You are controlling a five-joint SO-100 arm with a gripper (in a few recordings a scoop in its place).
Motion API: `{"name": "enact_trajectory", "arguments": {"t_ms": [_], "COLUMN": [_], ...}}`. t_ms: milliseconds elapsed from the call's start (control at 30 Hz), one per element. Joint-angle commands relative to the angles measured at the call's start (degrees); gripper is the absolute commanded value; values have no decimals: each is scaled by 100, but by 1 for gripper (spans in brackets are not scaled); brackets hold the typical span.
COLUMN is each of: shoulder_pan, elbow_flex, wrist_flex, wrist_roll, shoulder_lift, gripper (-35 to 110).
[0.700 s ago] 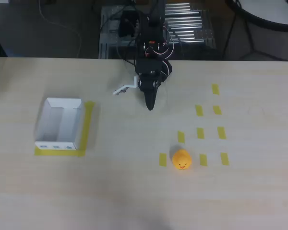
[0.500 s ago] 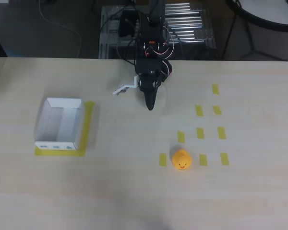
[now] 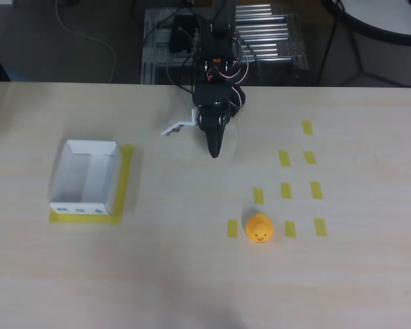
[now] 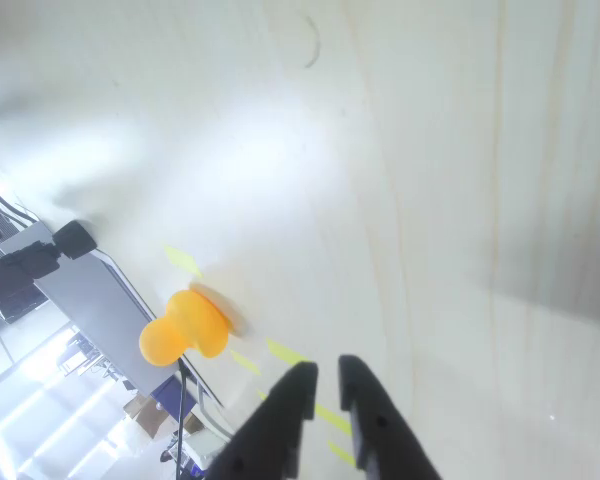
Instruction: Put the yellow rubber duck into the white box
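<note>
Overhead view: the yellow rubber duck (image 3: 259, 228) sits on the table (image 3: 192, 274) among yellow tape strips (image 3: 285, 190), well to the right of the white box (image 3: 85, 177), which rests on a yellow tape outline. The gripper (image 3: 214, 149), clenched and holding nothing, points down above bare table, up and left of the duck. Wrist view: its fingertips (image 4: 302, 385) nearly meet, the duck (image 4: 183, 326) beyond them at left
</note>
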Motion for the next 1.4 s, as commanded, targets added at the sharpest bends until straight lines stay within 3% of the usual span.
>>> {"name": "enact_trajectory", "arguments": {"t_ms": [0, 1167, 1367], "shoulder_pan": [141, 158, -369], "elbow_flex": [-18, -18, -378], "wrist_flex": [79, 79, 9], "wrist_roll": [26, 35, -536], "shoulder_lift": [290, 290, -176], "gripper": [1, 0, 0]}}
